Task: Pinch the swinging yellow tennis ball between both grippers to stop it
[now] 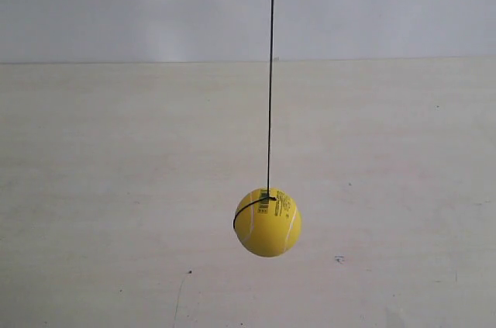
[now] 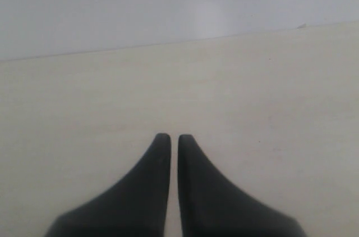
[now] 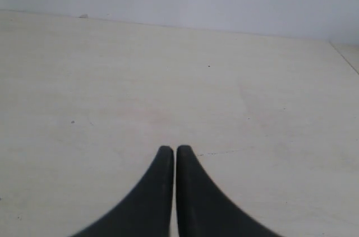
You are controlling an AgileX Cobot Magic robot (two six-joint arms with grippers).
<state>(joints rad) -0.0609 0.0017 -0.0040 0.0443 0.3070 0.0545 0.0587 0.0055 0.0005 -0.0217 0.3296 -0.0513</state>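
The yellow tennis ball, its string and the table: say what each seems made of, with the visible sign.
Yellow tennis ball: probably felt over rubber; matte yellow with white curved seams, though no fuzz resolves. String: thin black cord or thread, taut and straight; fibre unclear. Table: pale wood or laminate, matte, faint grain streaks and small dark specks.

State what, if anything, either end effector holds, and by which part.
Nothing. The black left end effector and black right end effector are shut and empty; the fuzzy yellow tennis ball hangs untouched on its thin black string.

Pale wood tabletop (image 1: 93,188) w/ plain grey-white wall (image 1: 116,2) behind.
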